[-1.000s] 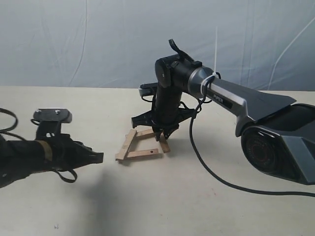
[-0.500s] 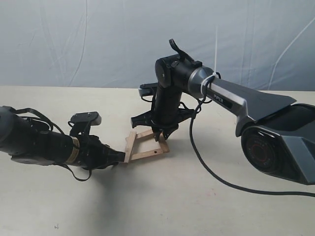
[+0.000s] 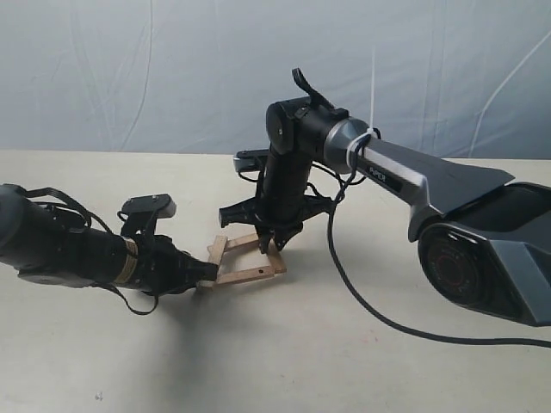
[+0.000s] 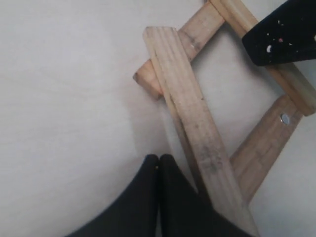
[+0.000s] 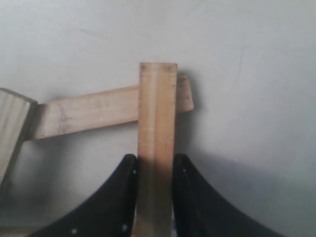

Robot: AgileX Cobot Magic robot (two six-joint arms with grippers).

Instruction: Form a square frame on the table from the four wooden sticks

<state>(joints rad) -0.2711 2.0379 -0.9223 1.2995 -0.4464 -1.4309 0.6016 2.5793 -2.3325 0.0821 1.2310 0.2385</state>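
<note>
The four wooden sticks lie as a skewed square frame [image 3: 246, 275] on the table [image 3: 344, 361]. My right gripper [image 3: 272, 244] points straight down, shut on the frame's right stick [image 5: 157, 113], which crosses over the far stick [image 5: 98, 112]. My left gripper [image 3: 209, 273] is shut with nothing in it, its tip against the frame's near left corner. In the left wrist view its fingertips [image 4: 159, 159] sit beside the top stick [image 4: 190, 108], which overlaps a lower stick [image 4: 197, 27]. A third stick [image 4: 264, 143] shows a small hole.
A wrinkled blue-grey backdrop sheet [image 3: 172, 69] hangs behind the table. The right arm's black cable [image 3: 362, 301] trails over the table to the right of the frame. The right gripper's dark finger [image 4: 286, 32] covers one stick in the left wrist view.
My left arm has reached in from the left until its shut tip met the frame's near left corner. The right gripper and the frame have shifted slightly left.
</note>
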